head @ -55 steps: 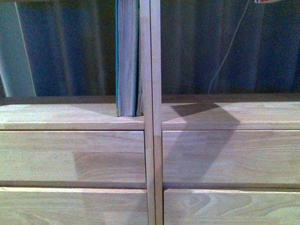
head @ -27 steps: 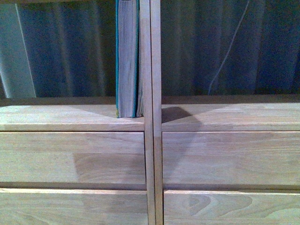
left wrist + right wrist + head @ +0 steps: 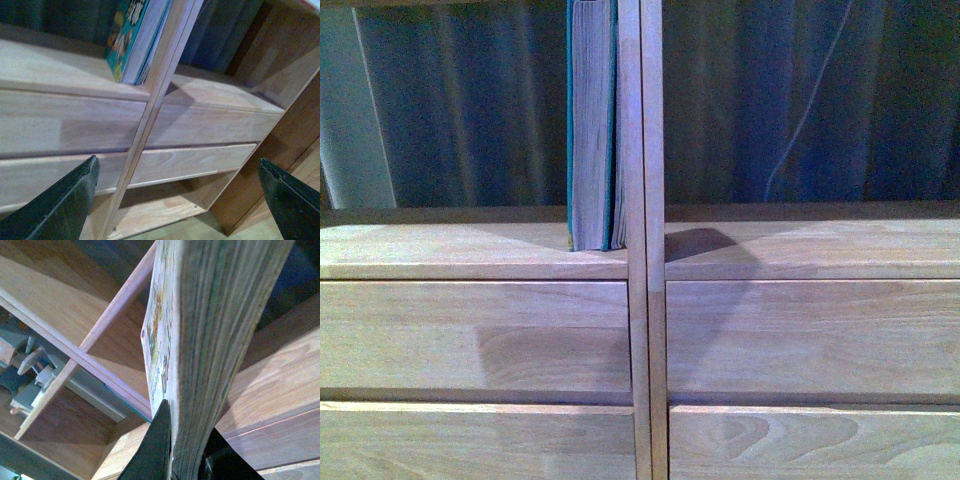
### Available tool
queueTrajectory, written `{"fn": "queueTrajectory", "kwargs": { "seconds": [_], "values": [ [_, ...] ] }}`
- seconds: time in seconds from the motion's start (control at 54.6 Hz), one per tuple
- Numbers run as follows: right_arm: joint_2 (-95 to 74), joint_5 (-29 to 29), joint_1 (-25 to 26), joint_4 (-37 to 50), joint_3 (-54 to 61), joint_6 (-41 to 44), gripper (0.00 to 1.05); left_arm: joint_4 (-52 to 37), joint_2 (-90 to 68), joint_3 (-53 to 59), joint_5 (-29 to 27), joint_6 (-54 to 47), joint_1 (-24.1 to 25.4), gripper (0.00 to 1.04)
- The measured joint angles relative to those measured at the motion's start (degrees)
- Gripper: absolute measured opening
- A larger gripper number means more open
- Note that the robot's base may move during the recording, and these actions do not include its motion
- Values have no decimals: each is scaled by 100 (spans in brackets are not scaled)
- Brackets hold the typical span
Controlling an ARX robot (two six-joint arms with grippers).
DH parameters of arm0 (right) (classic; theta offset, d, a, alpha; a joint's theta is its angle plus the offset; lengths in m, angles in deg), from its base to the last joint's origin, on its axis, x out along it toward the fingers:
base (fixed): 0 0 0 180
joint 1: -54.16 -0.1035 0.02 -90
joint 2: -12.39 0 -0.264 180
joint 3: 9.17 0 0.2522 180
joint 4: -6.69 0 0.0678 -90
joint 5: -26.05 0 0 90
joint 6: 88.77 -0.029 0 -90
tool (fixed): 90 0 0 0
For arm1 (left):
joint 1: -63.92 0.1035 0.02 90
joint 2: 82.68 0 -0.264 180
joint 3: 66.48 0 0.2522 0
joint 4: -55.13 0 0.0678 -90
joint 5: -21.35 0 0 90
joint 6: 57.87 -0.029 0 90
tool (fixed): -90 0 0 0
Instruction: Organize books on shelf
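Note:
The thick teal-green book (image 3: pixel 590 120) stands upright in the left compartment of the light wood shelf (image 3: pixel 470 250), close to the centre divider (image 3: pixel 640 150), with a thin volume (image 3: pixel 619 215) between them. It also shows in the left wrist view (image 3: pixel 127 35). My left gripper (image 3: pixel 177 200) is open and empty, in front of the drawer fronts. My right gripper (image 3: pixel 185 460) is shut on a book (image 3: pixel 215 315) with greyish page edges and a pale printed cover, held upright over a shelf board. Neither gripper shows in the front view.
An orange-toned wooden cabinet (image 3: pixel 300 100) stands right beside the shelf. A dark curtain (image 3: pixel 800 100) and a white cable (image 3: pixel 810 100) hang behind the backless compartments. Flat drawer fronts (image 3: pixel 470 340) lie below. The floor (image 3: pixel 200 230) shows under the lowest opening.
A white and red corner at the top right of the front view has gone out of sight. The shadow on the right compartment's board has shrunk. The teal book has not moved.

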Motion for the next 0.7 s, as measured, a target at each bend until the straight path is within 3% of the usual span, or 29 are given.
{"fn": "queueTrajectory", "kwargs": {
  "seconds": [0.147,0.421,0.586,0.696],
  "values": [
    [-63,-118,-162,0,-50,111,7,-396,-599,-925,645,575,22,97],
    [-315,-402,-828,20,-656,439,7,-1287,-1853,-2476,767,1878,-509,97],
    [-409,-575,-1307,157,-935,581,7,-2693,-2505,-3060,861,3276,-1082,97],
    [-476,-739,-1681,297,-1025,660,7,-3689,-2927,-3403,461,4325,-1510,97]
  ]
}}
